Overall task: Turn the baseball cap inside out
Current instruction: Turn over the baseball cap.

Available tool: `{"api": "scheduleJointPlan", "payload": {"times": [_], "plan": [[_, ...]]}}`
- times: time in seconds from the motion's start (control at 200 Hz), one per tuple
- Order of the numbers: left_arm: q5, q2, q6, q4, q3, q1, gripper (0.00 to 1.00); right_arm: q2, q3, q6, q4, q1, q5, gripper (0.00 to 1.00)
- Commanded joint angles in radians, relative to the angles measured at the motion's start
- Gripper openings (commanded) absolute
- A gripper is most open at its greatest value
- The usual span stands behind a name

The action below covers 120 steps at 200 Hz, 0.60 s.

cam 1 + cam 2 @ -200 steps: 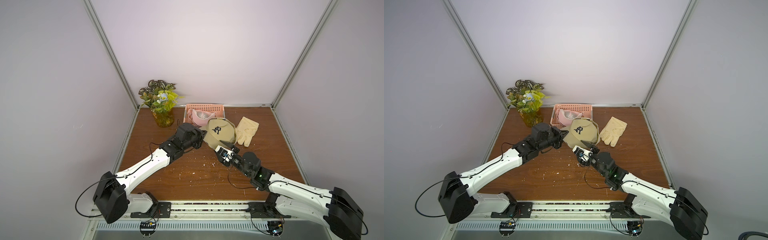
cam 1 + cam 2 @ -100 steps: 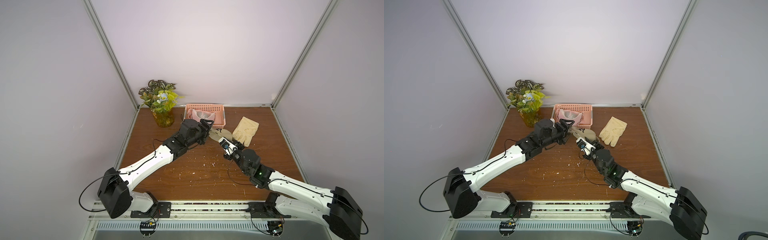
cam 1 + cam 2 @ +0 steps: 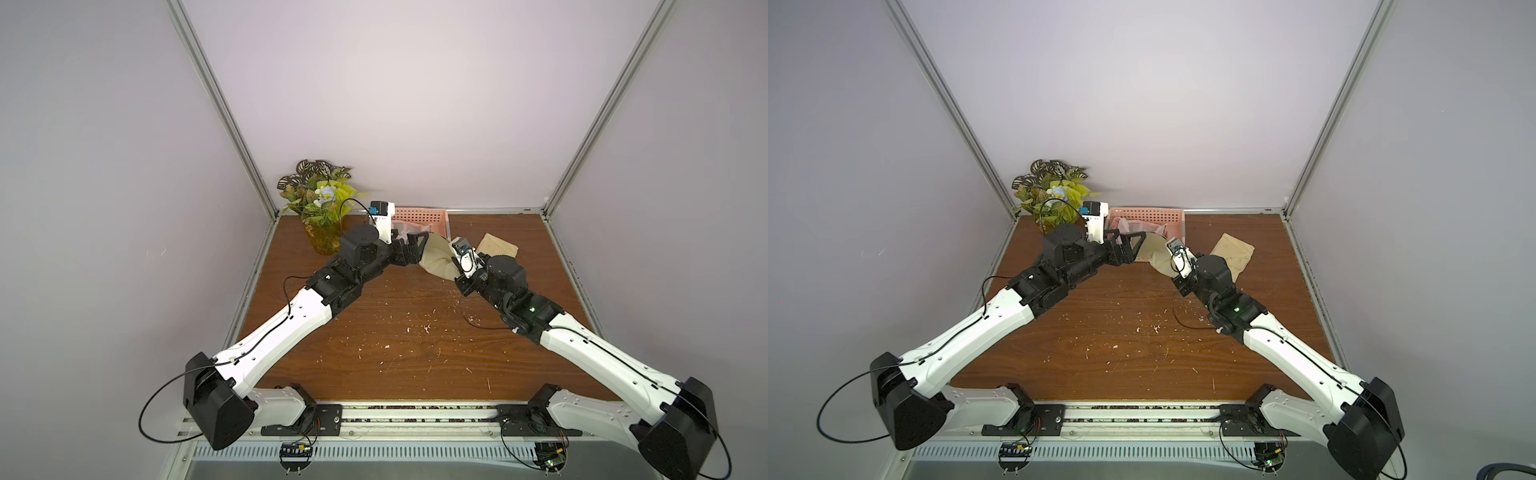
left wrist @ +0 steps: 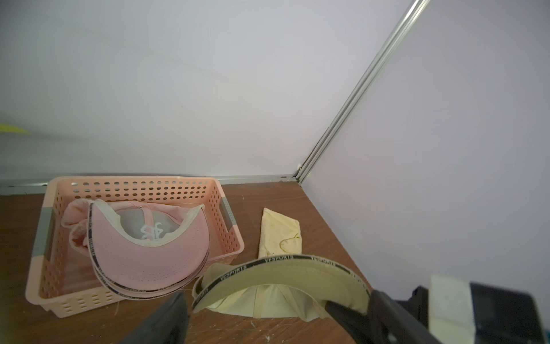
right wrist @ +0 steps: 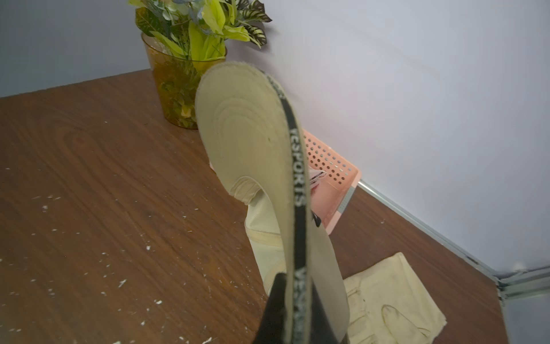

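Note:
The beige baseball cap (image 3: 436, 257) (image 3: 1156, 257) is held up on edge at the back middle of the table. My right gripper (image 5: 294, 315) is shut on its brim (image 5: 250, 143), which has a black lettered edge band. In both top views the right gripper (image 3: 457, 272) (image 3: 1177, 276) sits mostly under its wrist camera. My left gripper (image 3: 415, 245) (image 3: 1133, 245) (image 4: 276, 312) stands open just left of the cap, gripping nothing. From the left wrist view the cap (image 4: 279, 286) shows its pale inside, and the crown sags toward the table.
A pink basket (image 3: 419, 216) (image 4: 131, 187) holding a pink cap (image 4: 148, 253) stands at the back wall behind the left gripper. A beige glove (image 3: 498, 249) (image 4: 279, 232) (image 5: 393, 292) lies right of the cap. A potted plant (image 3: 320, 208) (image 5: 178, 89) fills the back left corner. White crumbs dot the table.
The cap was up in the air with the left gripper shut on it. The right gripper has since shut on the brim and raised the cap. The left gripper has opened and let go.

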Motion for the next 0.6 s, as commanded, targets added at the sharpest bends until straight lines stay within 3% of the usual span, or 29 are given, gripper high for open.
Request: {"api": "scheduleJointPlan", "payload": {"times": [0.0,0.185,0.395,0.596], "plan": [[0.064,0.011,0.295,-0.084,-0.034,0.020,0.95,0.018,0.092,0.063,-0.111,-0.015,-0.205,0.00],[-0.010,0.041,0.327,-0.117,-0.075,0.025,0.95,0.027,0.128,0.051,-0.132,-0.015,-0.317,0.00],[0.041,0.015,0.329,-0.053,-0.161,0.028,0.95,0.011,0.126,0.050,-0.122,-0.016,-0.364,0.00],[0.188,-0.024,0.312,0.027,-0.251,0.049,0.76,-0.015,0.101,0.071,-0.085,-0.021,-0.427,0.00]]}}
